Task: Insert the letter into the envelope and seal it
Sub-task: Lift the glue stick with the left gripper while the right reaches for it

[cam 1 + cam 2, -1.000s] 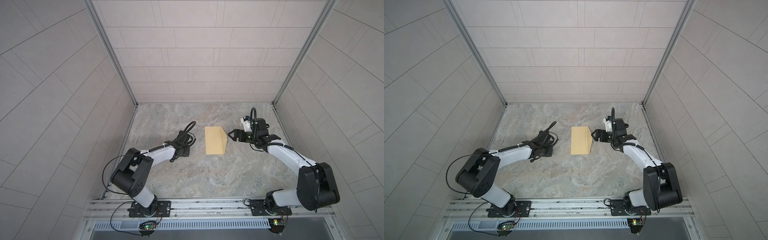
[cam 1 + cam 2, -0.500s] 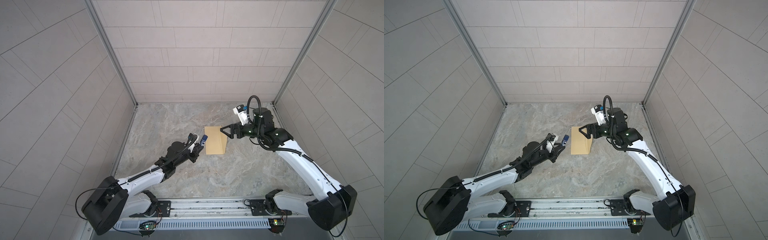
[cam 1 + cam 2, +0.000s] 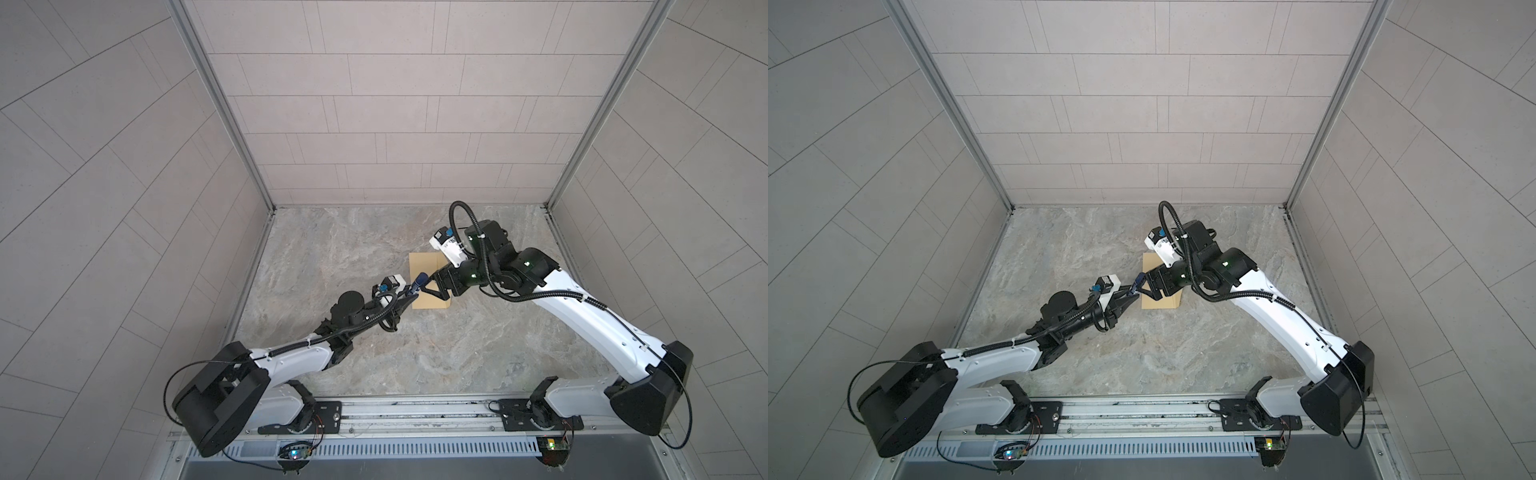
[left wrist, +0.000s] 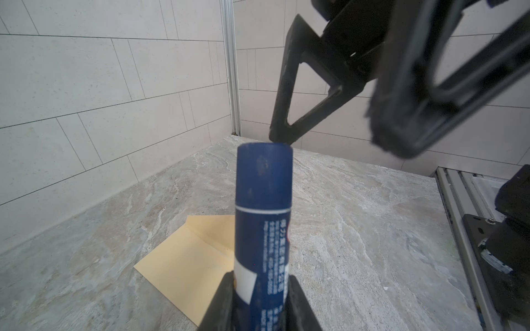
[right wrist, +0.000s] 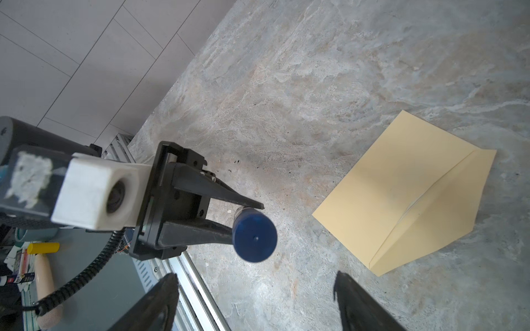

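Two pincers are held over the envelope point(image 5: 401, 195) laid on the tabletop point(image 5: 286, 86) — the left pincer point(image 4: 259, 276) clenched on a blue glue stick point(image 4: 262, 243), the right pincer point(image 5: 255, 276) spread wide beside its cap point(image 5: 255, 238).

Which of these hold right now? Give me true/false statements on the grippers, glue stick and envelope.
1. The left gripper is shut on the glue stick. True.
2. The right gripper is clamped on the cap. False: its jaws stand open, with nothing gripped.
3. The envelope lies on the table with its flap unsealed. True.
4. The glue stick is uncapped. False: the blue cap is on.
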Robot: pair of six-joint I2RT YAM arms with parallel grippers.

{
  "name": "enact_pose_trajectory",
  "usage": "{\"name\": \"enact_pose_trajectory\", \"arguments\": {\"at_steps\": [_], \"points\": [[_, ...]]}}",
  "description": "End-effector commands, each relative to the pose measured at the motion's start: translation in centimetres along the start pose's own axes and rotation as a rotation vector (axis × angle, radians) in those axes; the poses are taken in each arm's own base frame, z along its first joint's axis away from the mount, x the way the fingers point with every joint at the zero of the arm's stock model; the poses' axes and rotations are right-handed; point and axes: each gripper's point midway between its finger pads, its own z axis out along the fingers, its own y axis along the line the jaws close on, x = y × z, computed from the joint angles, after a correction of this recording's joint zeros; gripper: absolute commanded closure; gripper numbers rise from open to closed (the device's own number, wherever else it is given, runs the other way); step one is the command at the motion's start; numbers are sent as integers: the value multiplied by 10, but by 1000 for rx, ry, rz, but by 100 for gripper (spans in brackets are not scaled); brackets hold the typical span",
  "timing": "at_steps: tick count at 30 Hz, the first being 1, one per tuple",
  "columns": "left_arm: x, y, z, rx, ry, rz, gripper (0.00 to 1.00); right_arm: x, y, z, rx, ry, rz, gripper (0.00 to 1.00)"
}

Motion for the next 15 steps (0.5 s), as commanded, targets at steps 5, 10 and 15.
{"name": "enact_pose_trajectory", "arguments": {"at_steps": [5, 10, 15], "points": [[-32, -3, -3, 8, -81, 75, 100, -14, 11, 15, -29, -4, -20, 27], [-35, -4, -5, 8, -78, 81, 100, -12, 13, 25, -52, 17, -16, 41], [-34, -5, -5, 10, -71, 85, 98, -12, 16, 28, -67, 12, -19, 65]]}}
